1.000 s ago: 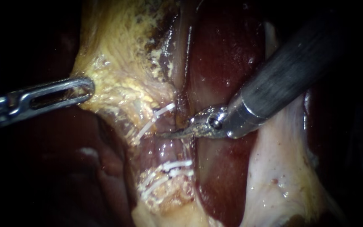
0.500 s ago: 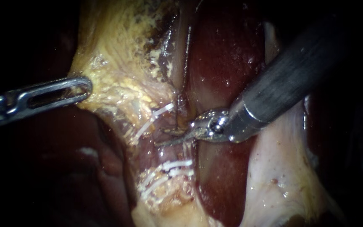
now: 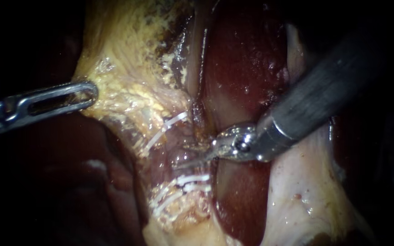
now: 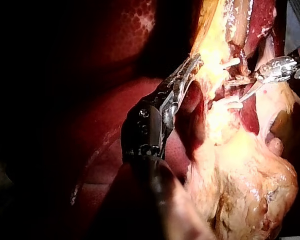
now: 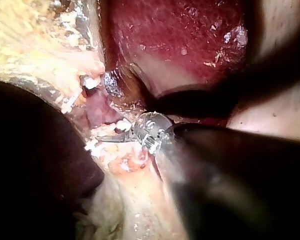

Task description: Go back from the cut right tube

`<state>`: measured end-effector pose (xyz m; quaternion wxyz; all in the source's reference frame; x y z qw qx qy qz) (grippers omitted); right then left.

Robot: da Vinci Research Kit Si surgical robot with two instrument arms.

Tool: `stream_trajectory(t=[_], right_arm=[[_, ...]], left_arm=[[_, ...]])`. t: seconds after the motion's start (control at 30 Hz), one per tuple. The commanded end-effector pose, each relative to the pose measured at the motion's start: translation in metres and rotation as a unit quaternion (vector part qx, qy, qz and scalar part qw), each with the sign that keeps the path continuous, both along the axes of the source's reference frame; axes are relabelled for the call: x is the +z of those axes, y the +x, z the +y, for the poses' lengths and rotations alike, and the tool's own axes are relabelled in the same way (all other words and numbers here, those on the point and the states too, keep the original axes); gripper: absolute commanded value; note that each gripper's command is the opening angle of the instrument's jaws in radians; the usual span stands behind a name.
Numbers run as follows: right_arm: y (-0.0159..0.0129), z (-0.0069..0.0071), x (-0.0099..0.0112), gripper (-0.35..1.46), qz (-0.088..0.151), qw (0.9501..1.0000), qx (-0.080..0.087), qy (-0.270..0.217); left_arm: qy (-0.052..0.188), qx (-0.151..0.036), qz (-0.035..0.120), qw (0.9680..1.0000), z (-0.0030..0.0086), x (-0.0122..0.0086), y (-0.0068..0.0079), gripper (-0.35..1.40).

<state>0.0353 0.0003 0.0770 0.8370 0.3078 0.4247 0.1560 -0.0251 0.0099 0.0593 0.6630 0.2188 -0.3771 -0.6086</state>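
Left instrument [image 3: 90, 93]: comes in from the left edge, its slotted pincer lying almost level. The tip sits on the left border of the yellow fatty tissue.
Left pincer: closed on that border of the fat. The left wrist view [image 4: 194, 64] shows both jaws meeting the yellow edge from two sides.
Yellow fatty tissue [image 3: 133, 91]: a broad sheet running down from the top and narrowing towards the clips. It is drawn out leftwards where the pincer grips it.
Upper clip [image 3: 167, 127]: white, slanted across the tissue, just above and left of the right instrument's tip.
Tube [image 3: 176, 148]: the pinkish stretch between the upper clip and the lower clips. The blades lie right against it. Its cut ends cannot be made out clearly.
Lower clips [image 3: 192, 178]: white bars set close together just below the blades, with more white bars lower left of them.
Right instrument [image 3: 185, 159]: its grey shaft slants down from the upper right to a shiny hinge, with thin blades pointing left into the gap between the clips.
Right pincer: blades parted by a narrow gap, seen best in the left wrist view [image 4: 242, 90]. They hold nothing.
Liver [image 3: 242, 59]: dark red, behind and under the right shaft.
Pale membrane [image 3: 297, 191]: whitish, below the shaft on the right.
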Motion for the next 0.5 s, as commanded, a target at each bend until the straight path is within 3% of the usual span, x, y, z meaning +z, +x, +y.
stream_trajectory(t=[0.03, 0.1, 0.2, 0.33, 0.5], right_arm=[[-0.0004, -0.0001, -0.0003, 1.31, 0.010, 0.9998, -0.007, -0.015], [-0.0014, -0.0004, -0.0012, 1.35, 0.037, 0.9979, -0.022, -0.048], [-0.0026, -0.0005, -0.0022, 1.43, 0.061, 0.9917, -0.026, -0.110], [-0.0045, 0.0003, -0.0036, 1.43, 0.062, 0.9832, -0.017, -0.171], [-0.0074, 0.0029, -0.0057, 1.43, 0.070, 0.9760, -0.006, -0.206]], left_arm=[[0.000, 0.000, -0.001, 1.0000, 0.0000, 0.0001, 0.0000, -0.35], [-0.001, 0.000, -0.001, 1.0000, 0.0000, 0.0002, 0.0000, -0.35], [0.001, -0.002, -0.001, 1.0000, 0.0000, 0.0004, 0.0000, -0.35], [0.001, -0.002, -0.001, 1.0000, 0.0000, 0.0004, -0.0001, -0.35], [0.001, -0.002, -0.001, 1.0000, 0.0000, 0.0004, -0.0001, -0.35]])
